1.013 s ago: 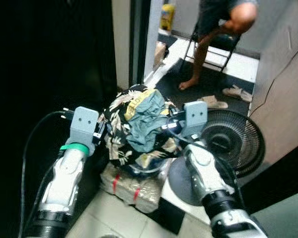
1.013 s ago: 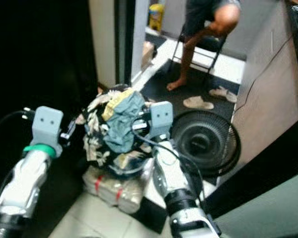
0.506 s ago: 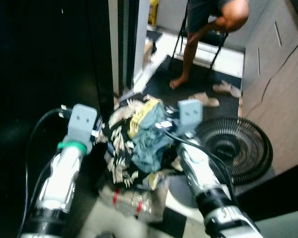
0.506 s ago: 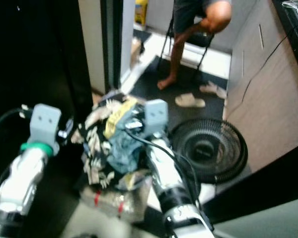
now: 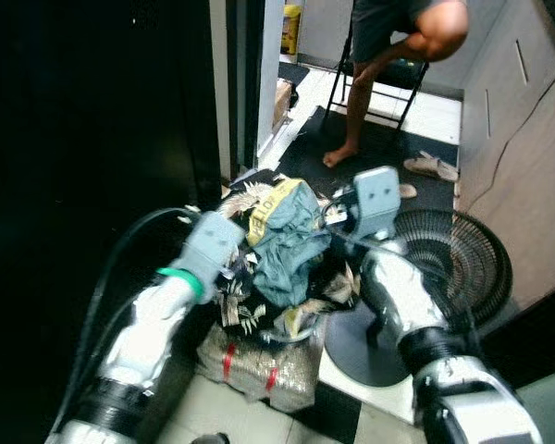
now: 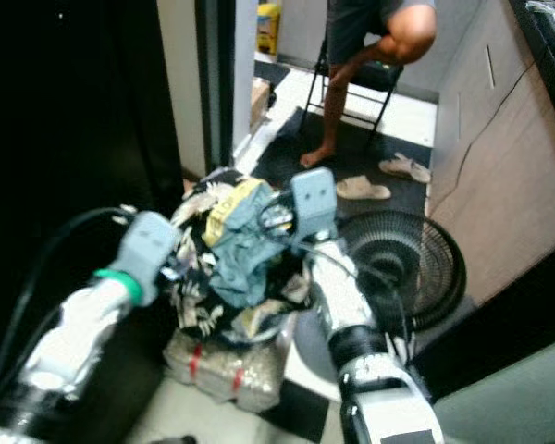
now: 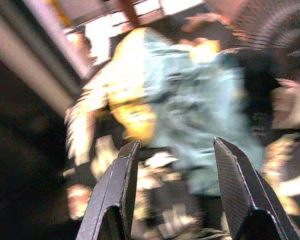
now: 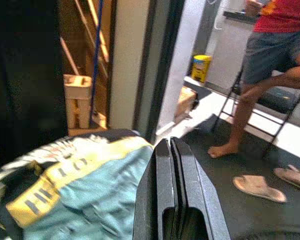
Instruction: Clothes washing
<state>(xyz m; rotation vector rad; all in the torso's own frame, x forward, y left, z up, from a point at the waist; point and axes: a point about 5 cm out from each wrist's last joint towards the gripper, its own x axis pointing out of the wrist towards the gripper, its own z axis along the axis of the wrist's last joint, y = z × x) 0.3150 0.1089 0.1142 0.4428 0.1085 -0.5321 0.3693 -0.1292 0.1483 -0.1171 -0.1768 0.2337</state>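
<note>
A heap of clothes (image 5: 282, 245) sits between my two arms: a teal garment (image 6: 245, 245) with a yellow band lies on top of a black shirt with pale leaves (image 5: 240, 305). My left gripper (image 7: 175, 145) is open, its fingers (image 7: 122, 175) spread just before the heap's left side. My right gripper (image 8: 169, 142) is shut with nothing between its fingers, held over the heap's right top edge. In the eye views both grippers' fingertips are hidden against the cloth.
A plastic-wrapped bundle (image 5: 259, 365) with red straps lies under the heap. A black floor fan (image 5: 453, 264) lies to the right. Farther back are a person (image 5: 388, 46) on a folding chair, sandals (image 5: 432, 166), a door frame (image 5: 268, 74) and a cabinet (image 5: 527, 139). The left is dark.
The camera has shifted. My left arm has swung rightwards, and its wrist now lies close against the heap's left side. The right gripper stays at the heap's right top.
</note>
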